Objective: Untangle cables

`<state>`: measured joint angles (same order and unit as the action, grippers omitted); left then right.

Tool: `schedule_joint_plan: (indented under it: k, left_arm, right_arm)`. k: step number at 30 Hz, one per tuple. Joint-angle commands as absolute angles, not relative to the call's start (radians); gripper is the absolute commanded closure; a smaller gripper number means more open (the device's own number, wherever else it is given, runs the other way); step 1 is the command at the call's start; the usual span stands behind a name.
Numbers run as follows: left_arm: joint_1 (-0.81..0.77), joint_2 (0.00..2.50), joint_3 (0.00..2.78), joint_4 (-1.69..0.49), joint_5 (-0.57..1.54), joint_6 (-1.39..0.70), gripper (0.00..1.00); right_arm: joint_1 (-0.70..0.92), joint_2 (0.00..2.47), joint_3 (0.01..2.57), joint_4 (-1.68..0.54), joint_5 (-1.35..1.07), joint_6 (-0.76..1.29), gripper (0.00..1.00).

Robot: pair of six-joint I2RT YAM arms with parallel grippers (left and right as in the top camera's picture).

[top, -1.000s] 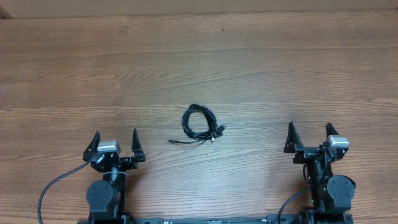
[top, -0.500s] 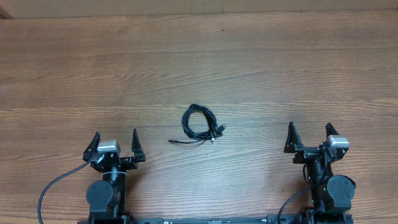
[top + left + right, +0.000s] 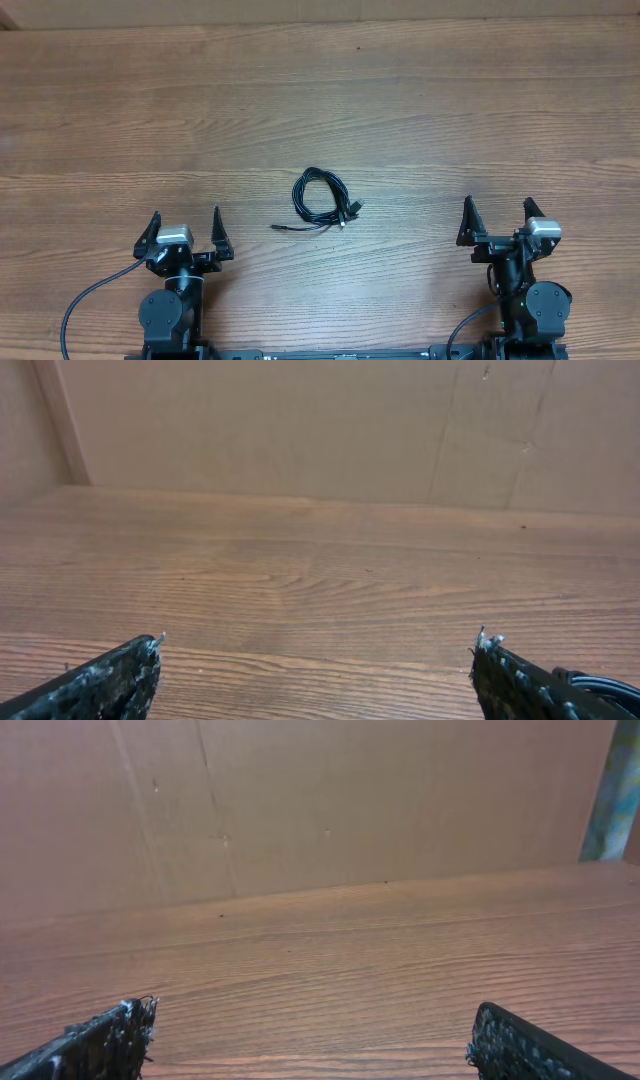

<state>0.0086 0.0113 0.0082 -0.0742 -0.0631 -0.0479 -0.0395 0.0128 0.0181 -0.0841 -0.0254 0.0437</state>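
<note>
Nothing had moved vs the earlier overhead frames: arms and cord bundle sat in the same spots. The wood-grain table (image 3: pixel 320 90) filled the overhead view, w/ a plain brown panel (image 3: pixel 300 420) behind its far edge in the wrist views. The two arms were parked at the near edge, the left at approx 7 o'clock of the overhead view and the right at approx 5 o'clock. The left gripper (image 3: pixel 186 213) had its fingers spread wide apart w/ nothing between them; the left wrist view showed the same, only bare wood between the tips (image 3: pixel 320 638). The right gripper (image 3: pixel 497 200) was likewise spread wide and held nothing, as seen from its own cam too (image 3: pixel 315 1007). The cables (image 3: pixel 320 195) lay as one small coiled black bundle near table centre, between the two arms and well apart from both, at approx 2 o'clock from the left gripper and 9 o'clock from the right. A thin tail (image 3: pixel 290 228) trailed out at the bundle's 7 o'clock, and small plug ends (image 3: pixel 354 208) poked out at its 4 o'clock, one silver-tipped (image 3: pixel 343 226).
</note>
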Motion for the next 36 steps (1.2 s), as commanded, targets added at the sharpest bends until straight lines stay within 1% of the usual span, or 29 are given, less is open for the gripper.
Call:
schedule_joint_plan:
  k: [1,10,13,19,23,25,29,36]
  left_arm:
    - [0.013,0.006,0.005,-0.072,-0.062,-0.022,0.00]
    - [0.013,0.006,0.008,-0.078,0.009,-0.052,0.01]
    - [0.013,0.006,0.049,-0.121,0.020,-0.059,0.00]
    - [0.013,0.006,0.201,-0.292,0.020,-0.060,0.00]
    - [0.013,0.006,0.229,-0.301,0.030,-0.060,0.00]
    - [0.013,0.006,0.233,-0.301,0.083,-0.063,0.00]
    - [0.013,0.006,0.251,-0.308,0.079,-0.092,0.00]
    - [0.013,0.076,0.388,-0.417,0.083,-0.120,0.01]
  right_arm:
    - [-0.044,0.003,0.008,-0.083,-0.020,0.036,0.00]
    - [-0.044,0.003,0.008,-0.083,-0.020,0.036,0.00]
    - [-0.044,0.003,0.008,-0.083,-0.020,0.036,0.00]
    - [-0.044,0.003,0.008,-0.083,-0.020,0.036,0.00]
    - [-0.044,0.003,0.008,-0.083,-0.020,0.036,0.00]
    - [-0.044,0.003,0.008,-0.083,-0.020,0.036,0.00]
    - [-0.044,0.003,0.008,-0.083,-0.020,0.036,0.00]
    - [-0.044,0.003,0.008,-0.083,-0.020,0.036,0.00]
